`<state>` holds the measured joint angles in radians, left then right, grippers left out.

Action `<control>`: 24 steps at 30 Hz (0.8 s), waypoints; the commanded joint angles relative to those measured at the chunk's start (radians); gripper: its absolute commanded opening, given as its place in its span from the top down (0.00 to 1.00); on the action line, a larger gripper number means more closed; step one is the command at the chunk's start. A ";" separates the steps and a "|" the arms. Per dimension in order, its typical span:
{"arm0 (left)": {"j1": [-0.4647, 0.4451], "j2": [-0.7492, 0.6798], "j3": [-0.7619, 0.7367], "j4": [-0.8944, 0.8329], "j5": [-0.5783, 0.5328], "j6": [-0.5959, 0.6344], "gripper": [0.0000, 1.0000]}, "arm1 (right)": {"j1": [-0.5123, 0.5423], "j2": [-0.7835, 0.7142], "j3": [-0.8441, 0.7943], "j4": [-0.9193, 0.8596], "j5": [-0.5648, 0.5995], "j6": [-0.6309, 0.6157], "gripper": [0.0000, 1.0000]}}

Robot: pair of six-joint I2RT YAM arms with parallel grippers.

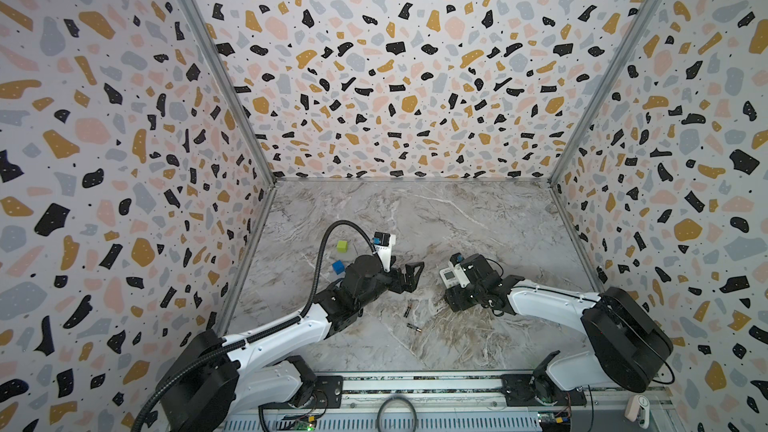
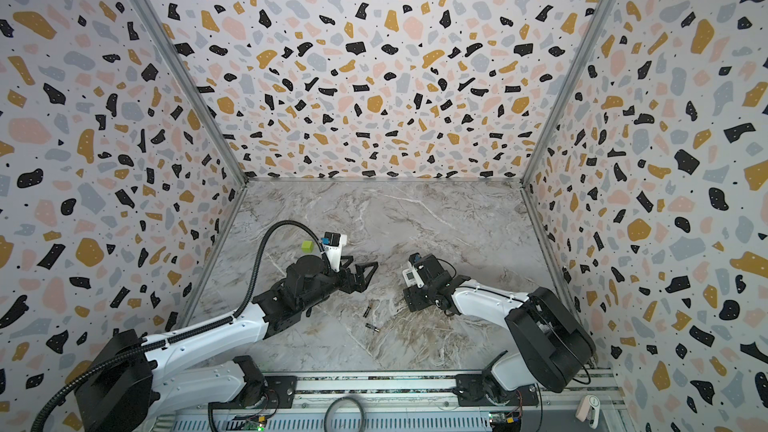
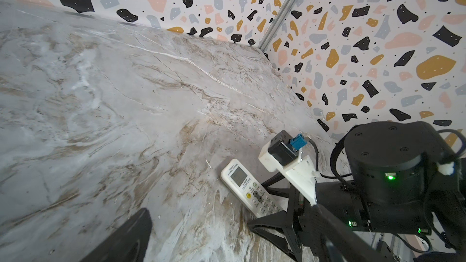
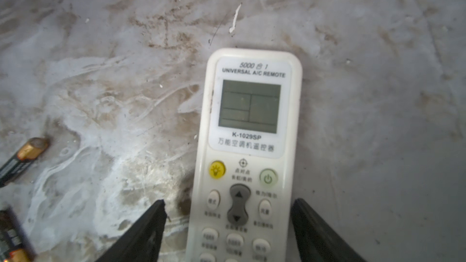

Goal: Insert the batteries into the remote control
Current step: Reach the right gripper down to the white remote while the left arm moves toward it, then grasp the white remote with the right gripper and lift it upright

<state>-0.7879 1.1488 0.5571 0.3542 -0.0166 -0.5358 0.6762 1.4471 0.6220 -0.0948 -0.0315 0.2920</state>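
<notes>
The white remote control (image 4: 249,147) lies face up on the marble table, its grey screen end poking out from under my right wrist in both top views (image 1: 448,275). My right gripper (image 4: 228,212) straddles its button section: one finger sits at the remote's edge, the other stands a gap away, so the gripper is open. Two dark batteries with gold ends (image 1: 408,310) (image 1: 414,328) lie loose on the table near the remote, also seen in the right wrist view (image 4: 24,158) (image 4: 12,238). My left gripper (image 1: 409,278) hovers open and empty, left of the remote.
A green cube (image 1: 342,246) and a blue cube (image 1: 338,267) sit on the table beyond my left arm. Patterned walls close in the table (image 1: 478,222) on three sides. A small white device (image 1: 638,407) rests by the front rail.
</notes>
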 commanded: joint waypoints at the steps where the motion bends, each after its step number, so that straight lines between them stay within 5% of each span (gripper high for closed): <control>1: -0.004 -0.007 0.006 0.049 -0.023 0.023 0.01 | 0.021 0.028 0.024 -0.057 0.045 0.032 0.26; 9: -0.005 -0.035 -0.016 0.039 -0.048 0.042 0.00 | 0.065 0.045 0.045 -0.105 0.123 0.058 0.40; 17: -0.005 -0.029 -0.008 0.037 -0.035 0.041 0.00 | 0.083 0.014 0.041 -0.093 0.126 0.046 0.67; 24: -0.005 -0.050 0.014 0.068 0.043 0.003 0.00 | 0.079 -0.217 -0.037 0.120 -0.080 0.002 0.86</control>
<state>-0.7879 1.1229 0.5560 0.3641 -0.0189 -0.5182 0.7540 1.3380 0.6029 -0.0910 0.0051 0.3183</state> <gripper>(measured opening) 0.997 0.535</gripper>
